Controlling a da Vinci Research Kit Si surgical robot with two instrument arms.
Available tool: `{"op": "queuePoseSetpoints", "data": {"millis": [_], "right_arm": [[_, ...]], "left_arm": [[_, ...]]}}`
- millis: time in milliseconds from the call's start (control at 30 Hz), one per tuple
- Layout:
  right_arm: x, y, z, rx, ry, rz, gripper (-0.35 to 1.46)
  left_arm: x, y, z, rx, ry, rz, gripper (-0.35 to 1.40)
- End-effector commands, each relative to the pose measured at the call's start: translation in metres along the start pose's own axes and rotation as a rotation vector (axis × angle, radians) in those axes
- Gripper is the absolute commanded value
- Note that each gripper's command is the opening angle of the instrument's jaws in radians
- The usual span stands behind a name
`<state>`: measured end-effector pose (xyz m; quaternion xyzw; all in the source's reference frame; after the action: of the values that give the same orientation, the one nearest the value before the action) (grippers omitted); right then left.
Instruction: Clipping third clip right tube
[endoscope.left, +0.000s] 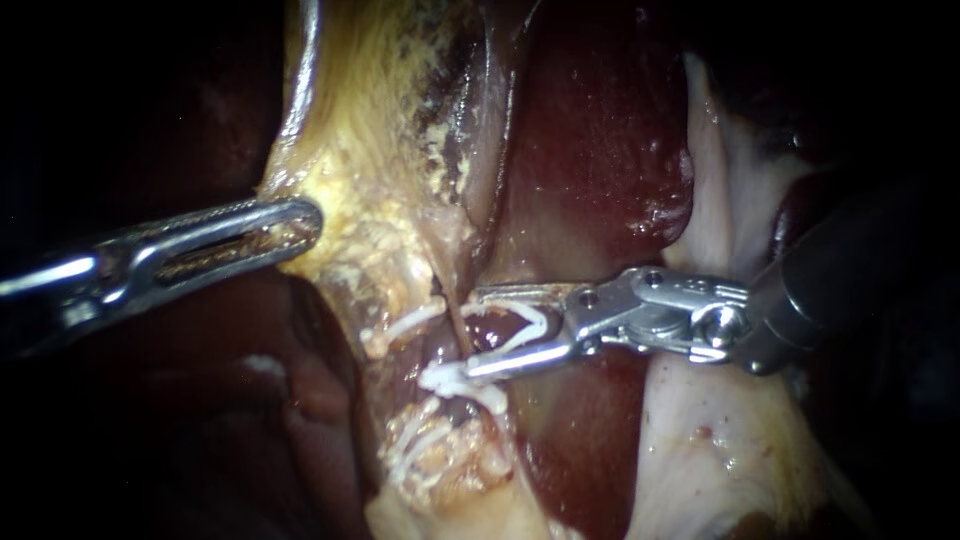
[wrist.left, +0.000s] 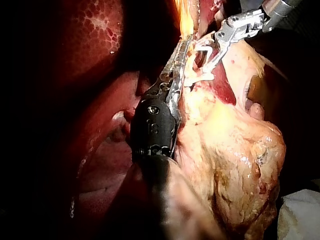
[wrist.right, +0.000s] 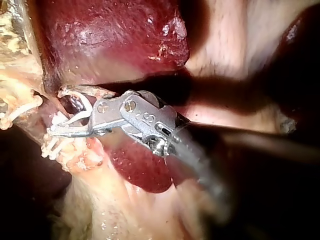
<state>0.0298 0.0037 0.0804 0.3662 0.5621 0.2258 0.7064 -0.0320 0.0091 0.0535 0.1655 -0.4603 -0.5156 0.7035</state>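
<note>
Left instrument (endoscope.left: 305, 222): long slotted silver metal tip, black wrist housing; right instrument (endoscope.left: 478, 333): slim silver jaws, hinged steel links with round pivot pins, dark shaft.

L instrument (wrist.left: 184, 47) jaws tight on yellow tissue (wrist.left: 235, 150); R instrument (wrist.left: 202, 56) w/ white clip (wrist.left: 204, 43) just beside

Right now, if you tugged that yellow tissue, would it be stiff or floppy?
Probably floppy: the yellow tissue stretches toward the left instrument that grips it. Likely slippery, since it glistens wet. Maybe tears easily: it looks crumbly near the right instrument's clip.
</note>
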Motion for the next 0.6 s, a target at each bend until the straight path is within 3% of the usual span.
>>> {"op": "queuePoseSetpoints", "data": {"millis": [33, 133, 400, 600], "right_arm": [[0.0000, 0.0000, 0.0001, 0.010, 0.014, 0.009, 0.59], [0.0002, 0.0000, 0.0005, 0.059, 0.041, 0.071, 0.58], [0.0008, -0.0004, 0.0008, 0.179, 0.104, 0.133, 0.55], [0.0011, -0.0009, 0.0018, 0.245, 0.104, 0.184, 0.53]], "left_arm": [[0.0000, 0.0002, 0.0000, 0.000, 0.000, 0.000, -0.35], [-0.0001, 0.0009, -0.0001, -0.003, -0.001, 0.000, -0.35], [-0.0005, 0.0033, -0.0003, -0.019, -0.006, 0.000, -0.35], [-0.0005, 0.0042, -0.0002, -0.024, -0.007, 0.000, -0.35]]}}
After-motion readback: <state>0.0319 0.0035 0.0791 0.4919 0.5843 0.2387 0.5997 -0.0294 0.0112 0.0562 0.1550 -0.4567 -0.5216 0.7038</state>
